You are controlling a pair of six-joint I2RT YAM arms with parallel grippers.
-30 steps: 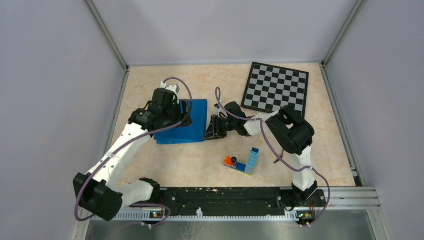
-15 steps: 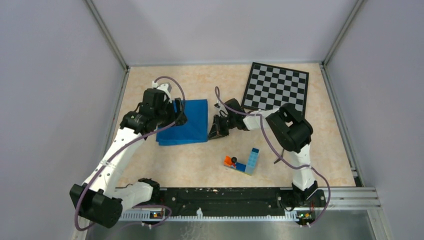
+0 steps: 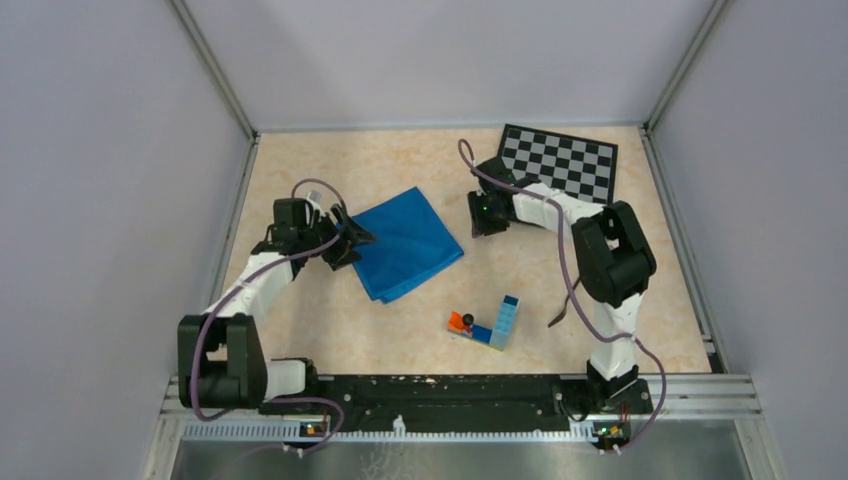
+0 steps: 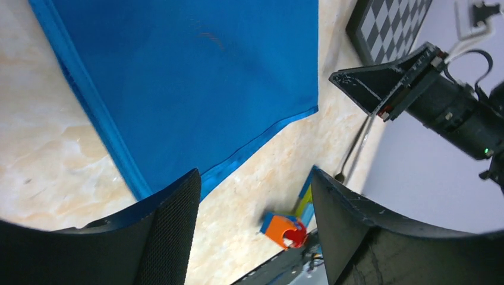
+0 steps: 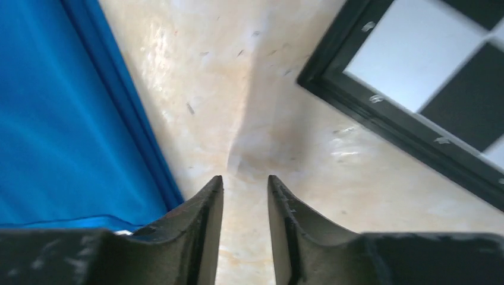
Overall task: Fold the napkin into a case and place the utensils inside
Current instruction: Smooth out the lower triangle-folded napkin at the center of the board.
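Observation:
The blue napkin (image 3: 410,245) lies folded on the table, turned like a diamond; it also fills the left wrist view (image 4: 196,77) and the left side of the right wrist view (image 5: 59,119). My left gripper (image 3: 352,242) is at its left corner, open, with nothing between the fingers (image 4: 254,173). My right gripper (image 3: 484,214) hovers to the right of the napkin beside the chessboard, open by a narrow gap over bare table (image 5: 245,178). One slim dark utensil (image 3: 558,315) lies by the right arm, partly hidden by it, also seen as a thin utensil (image 4: 355,148).
A chessboard (image 3: 560,165) lies at the back right, its dark frame (image 5: 380,113) close to my right fingers. A small pile of orange, red and blue toy bricks (image 3: 492,325) sits near the front middle. Grey walls enclose the table.
The napkin has turned from square-on to a diamond and shifted right. My left gripper has come down at its left corner. My right gripper has left the napkin's right edge for the chessboard.

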